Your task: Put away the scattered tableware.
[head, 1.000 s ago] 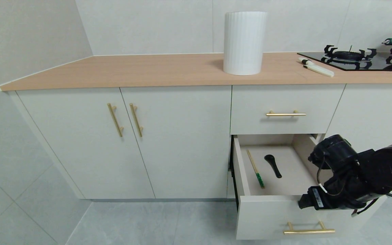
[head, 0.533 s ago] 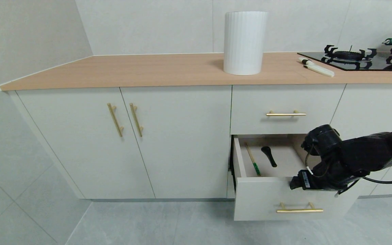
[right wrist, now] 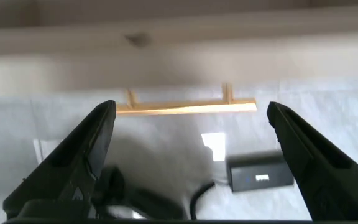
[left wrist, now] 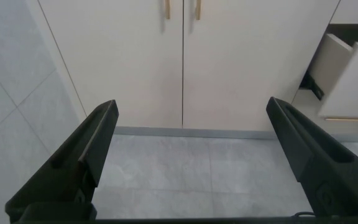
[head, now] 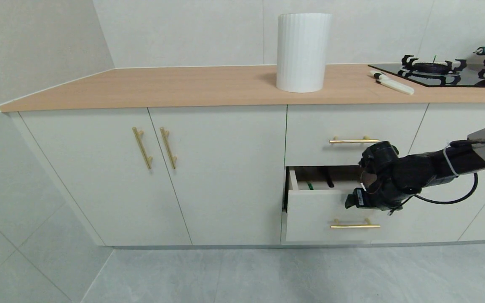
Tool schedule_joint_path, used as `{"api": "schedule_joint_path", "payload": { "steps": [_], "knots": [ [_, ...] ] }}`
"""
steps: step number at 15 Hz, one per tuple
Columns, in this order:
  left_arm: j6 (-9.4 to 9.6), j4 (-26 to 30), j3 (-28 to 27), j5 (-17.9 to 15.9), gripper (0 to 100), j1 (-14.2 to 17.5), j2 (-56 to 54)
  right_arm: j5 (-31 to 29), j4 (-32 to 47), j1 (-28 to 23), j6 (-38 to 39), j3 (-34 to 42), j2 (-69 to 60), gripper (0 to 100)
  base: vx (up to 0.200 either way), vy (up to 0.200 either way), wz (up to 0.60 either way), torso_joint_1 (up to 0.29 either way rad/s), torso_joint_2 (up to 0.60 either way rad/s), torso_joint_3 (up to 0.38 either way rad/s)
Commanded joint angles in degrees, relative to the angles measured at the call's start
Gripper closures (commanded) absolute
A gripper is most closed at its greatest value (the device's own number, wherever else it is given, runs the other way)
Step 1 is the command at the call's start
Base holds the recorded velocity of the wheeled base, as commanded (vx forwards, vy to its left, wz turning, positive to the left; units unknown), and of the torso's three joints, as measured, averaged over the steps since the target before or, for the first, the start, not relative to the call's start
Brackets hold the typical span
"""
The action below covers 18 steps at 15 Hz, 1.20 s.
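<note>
The drawer (head: 310,210) is open just a crack, with the chopsticks (head: 308,185) and black spoon (head: 329,182) inside it. The right gripper (head: 354,201) is at its front above the handle (head: 355,226), fingers (right wrist: 73,168) spread and grasping nothing. Nearly done, I'd say: that gap to close, and a white utensil (head: 392,85) lies on the counter (head: 183,86) above the drawer.

Four gold handles (head: 142,148), two drawers (head: 310,134), two doors (head: 99,176), one white ribbed cylinder (head: 302,52).

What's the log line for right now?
right end effector: open, at lower drawer front above handle | lower drawer: ajar, chopsticks and black spoon inside | left end effector: open, above floor
</note>
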Motion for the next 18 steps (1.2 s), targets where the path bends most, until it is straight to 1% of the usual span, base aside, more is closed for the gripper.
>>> {"api": "schedule_joint_path", "payload": {
  "steps": [1,3,4,5,8,12,14,16,18],
  "knots": [
    [-0.04,-0.01,0.00,0.02,0,0.01,0.07,0.28,-0.06,-1.53,0.01,-5.99,5.43,0,0.000,0.000,0.00,0.000,0.00,0.000],
    [-0.04,-0.01,0.00,0.02,0,0.01,0.07,2.30,-3.75,-2.14,0.28,-7.92,6.66,0,0.000,0.000,0.00,0.000,0.00,0.000],
    [-0.04,-0.01,0.00,0.02,0,0.01,0.07,2.47,-4.27,-2.14,0.28,-7.92,6.75,0,0.000,0.000,0.00,0.000,0.00,0.000],
    [-0.04,-0.01,0.00,0.02,0,0.01,0.07,2.56,-8.67,-2.94,0.10,-8.01,7.89,0,0.000,0.000,0.00,0.000,0.00,0.000],
    [-0.04,-0.01,0.00,0.02,0,0.01,0.07,2.39,-14.38,-3.20,0.19,-7.74,10.00,0,0.000,0.000,0.00,0.000,0.00,0.000],
    [-0.04,-0.01,0.00,0.02,0,0.01,0.07,2.03,-25.63,-3.73,0.37,-6.34,12.64,0,0.000,0.000,0.00,0.000,0.00,0.000],
    [-0.04,-0.01,0.00,0.02,0,0.01,0.07,1.95,-29.32,-3.73,0.80,-5.90,13.17,0,0.000,0.000,0.00,0.000,0.00,0.000],
    [-0.04,-0.01,0.00,0.02,0,0.01,0.07,0.63,-34.60,-3.46,3.71,-5.90,14.13,0,0.000,0.000,0.00,0.000,0.00,0.000],
    [-0.04,-0.01,0.00,0.02,0,0.01,0.07,-0.34,-38.82,-3.46,3.97,-5.72,14.84,0,0.000,0.000,0.00,0.000,0.00,0.000]
  ]
}}
